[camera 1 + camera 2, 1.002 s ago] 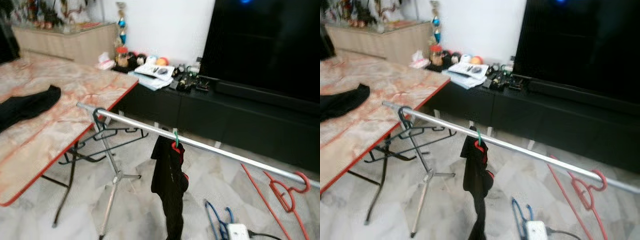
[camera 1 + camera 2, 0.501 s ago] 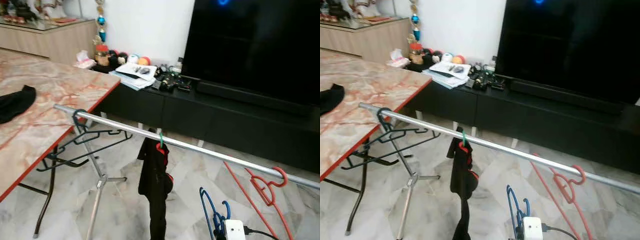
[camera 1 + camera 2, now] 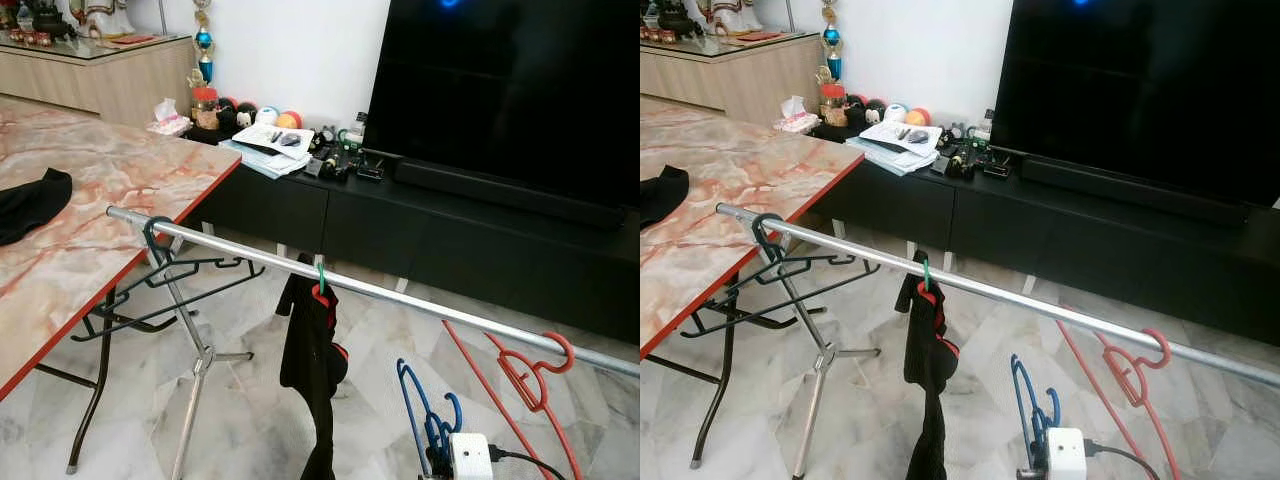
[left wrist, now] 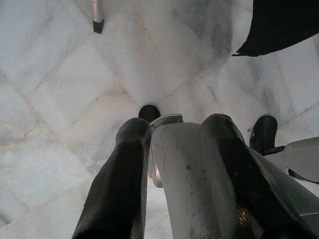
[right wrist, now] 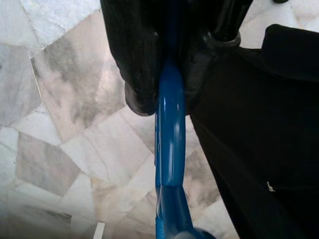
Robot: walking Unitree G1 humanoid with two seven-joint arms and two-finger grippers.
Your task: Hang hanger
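The head view has barely changed: the desk still takes up much of the left side, and the silver rail runs across the middle, with the big dark television behind it. Low down, just below the rail, the blue hanger shows more of itself than it did a second ago, its hook rising towards the rail. In the wrist view the right claw is clamped tight on the blue hanger, black fingers pressed to either side of the plastic. The left claw points down at the marble floor, fingers a little apart and holding nothing. Already on the rail: a dark hanger at the desk end, a green hook carrying a black garment in the middle, a red hanger at the far end. My read: the robot is now squared up to the rail, and the free stretch between the garment and the red hanger looks like the spot; the hook still has to be lifted over.
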